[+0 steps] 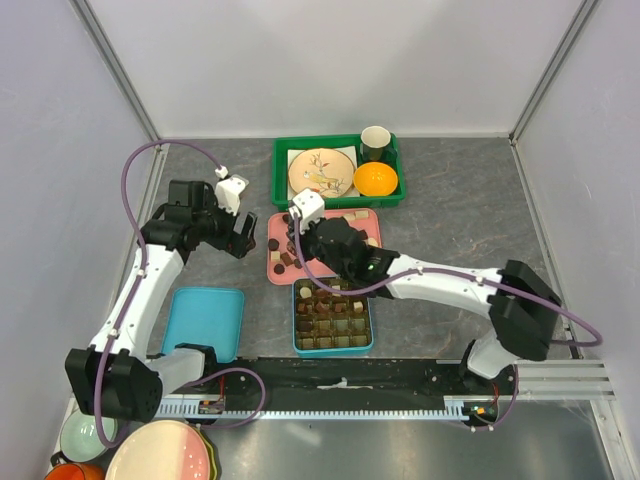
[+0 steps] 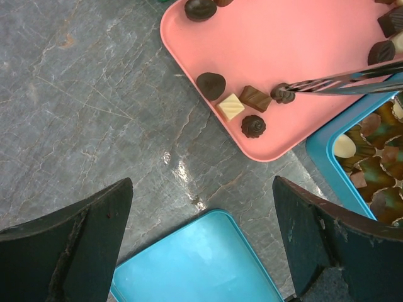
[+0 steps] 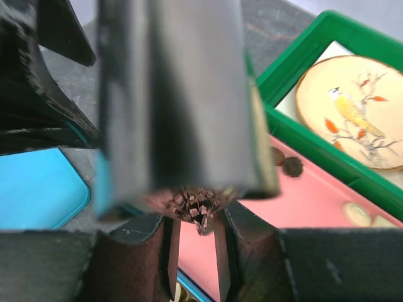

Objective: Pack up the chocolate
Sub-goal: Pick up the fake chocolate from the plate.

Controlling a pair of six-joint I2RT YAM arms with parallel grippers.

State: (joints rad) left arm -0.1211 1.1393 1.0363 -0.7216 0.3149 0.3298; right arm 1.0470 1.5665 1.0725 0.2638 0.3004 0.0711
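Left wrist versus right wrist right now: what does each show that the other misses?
Only the left wrist: the tips of the tongs at a dark chocolate, and the open left gripper. Only the right wrist: the green bin holding the bird plate, and the right gripper shut on the tongs. Both: the pink tray with loose chocolates, the blue lid, the tongs.
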